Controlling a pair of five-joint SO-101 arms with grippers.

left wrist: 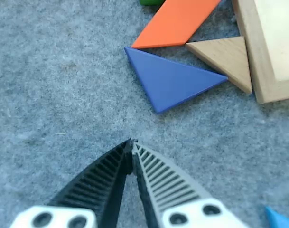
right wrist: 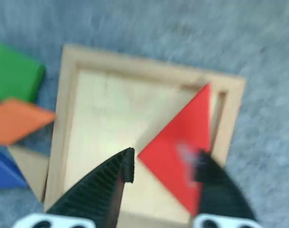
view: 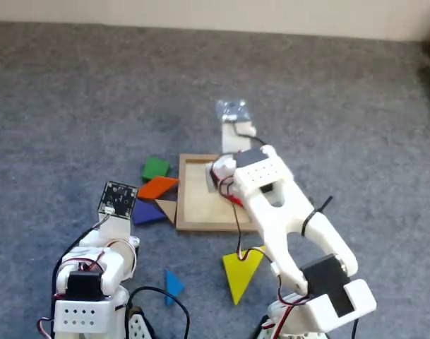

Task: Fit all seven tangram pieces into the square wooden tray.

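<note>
Now, high view: the right arm stretches over the square wooden tray point(view: 190, 224), with the right gripper point(view: 220, 178) low inside it and a sliver of a red triangle point(view: 234, 200) peeking out beneath.
Step in hand: looks to me like the first piece going in, with six to come.
Waiting pieces: a green square point(view: 156, 168), an orange parallelogram point(view: 158, 186), a dark blue triangle point(view: 147, 212) and a plain wooden triangle point(view: 167, 209) crowd the tray's side nearest the left arm. A big yellow triangle point(view: 241, 272) and a small light-blue triangle point(view: 172, 284) lie by the arm bases.
Left wrist view: the left gripper point(left wrist: 131, 147) has its tips pressed together and holds nothing. It hovers over carpet near the dark blue triangle point(left wrist: 175, 80).
Right wrist view: the right gripper point(right wrist: 165, 166) has its jaws apart, straddling the red triangle point(right wrist: 175, 147), which lies along the right side of the tray point(right wrist: 135, 59).
Tray contents: the red triangle alone, the rest bare wood.
Next move: probably lift clear without nudging red, then fetch another large piece.
</note>
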